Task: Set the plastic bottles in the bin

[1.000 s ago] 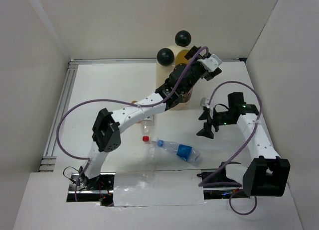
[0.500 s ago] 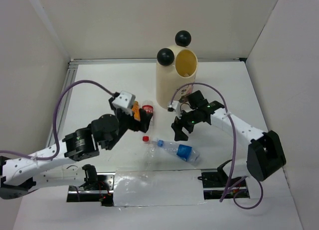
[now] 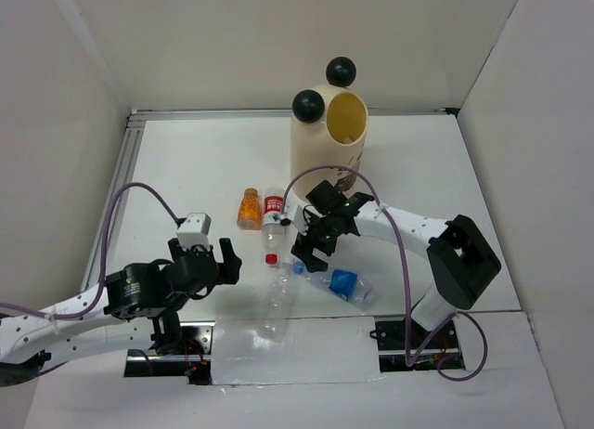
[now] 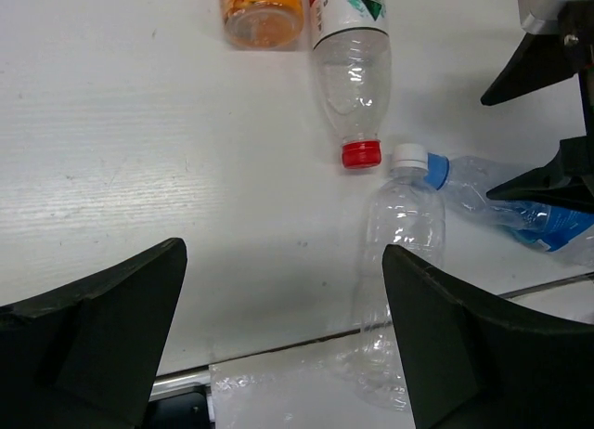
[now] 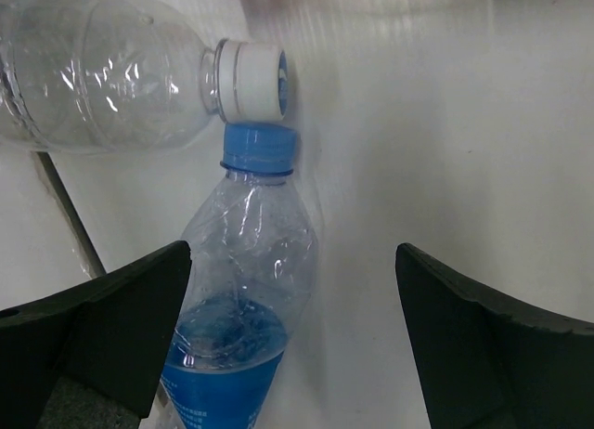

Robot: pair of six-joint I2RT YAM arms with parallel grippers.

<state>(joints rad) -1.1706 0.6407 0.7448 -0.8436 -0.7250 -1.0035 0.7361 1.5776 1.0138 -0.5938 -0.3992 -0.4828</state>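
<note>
Table (image 3: 186, 169): white top, walled on three sides. Both claws work over its near half, the right one low, the left one higher.

Bin (image 3: 316, 160): cream cylinder, upright, two black balls on the rim. It stands just beyond the right claw (image 3: 311, 253), on its far side, and well off ahead and to the right of the left claw (image 3: 204, 254). Contents not readable from above.

Right claw (image 5: 292, 253): fingers spread wide, pinching nothing. It hangs over the neck of the blue-capped bottle (image 5: 246, 290), one finger either side of it in the wrist view. Contact with the bottle cannot be told.

Left claw (image 4: 283, 253): fingers spread wide, empty, apart from every bottle.

Four bottles lie on the table, outside the bin:
- Blue-capped bottle (image 3: 339, 282), blue label, crumpled: directly under the right claw, its body running back toward that arm's base.
- Clear bottle with white cap (image 4: 399, 234): ahead of the left claw, near its right finger. Its cap sits against or nearly against the blue cap, just past the right claw's tips.
- Red-capped bottle (image 4: 351, 67), red label: straight ahead of the left claw, cap pointing back toward it.
- Amber bottle (image 4: 262, 2), short: farthest ahead of the left claw, just left of the red-capped bottle.
</note>
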